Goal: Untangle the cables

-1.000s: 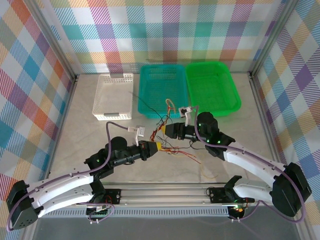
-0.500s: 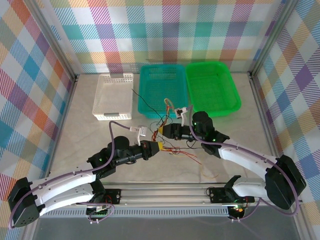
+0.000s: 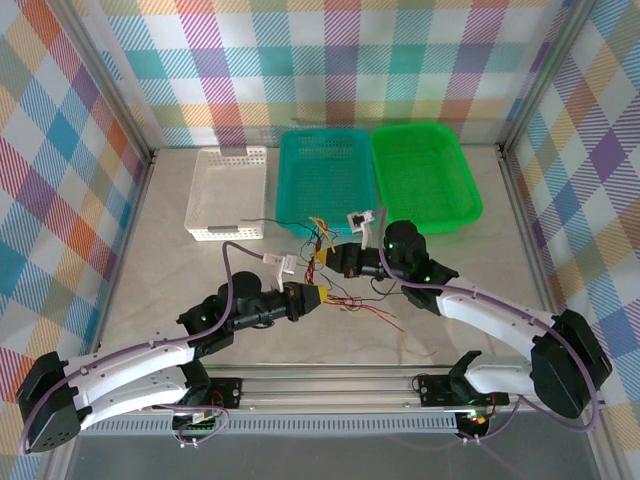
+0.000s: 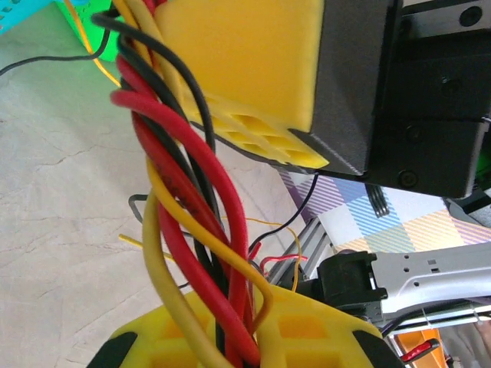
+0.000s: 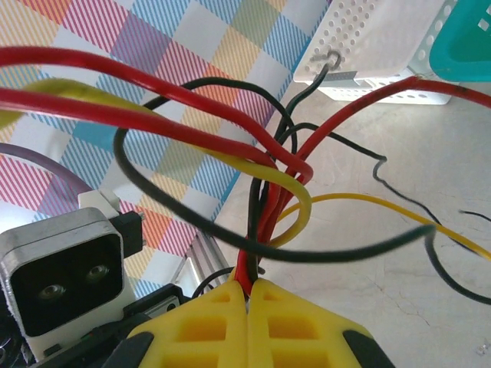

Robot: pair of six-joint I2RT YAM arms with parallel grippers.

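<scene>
Jaws of both grippers pinched shut on the cables: left gripper and right gripper, close together, share one red, yellow and black tangle; strand count indistinct. Three baskets lie beyond: white basket, teal basket, green basket; stray strands lie just beside the teal one.

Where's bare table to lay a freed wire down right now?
Free: the table between the white basket and the left arm; also right of the right arm, below the green basket. Crowded: the cables strung between left gripper and right gripper.
</scene>
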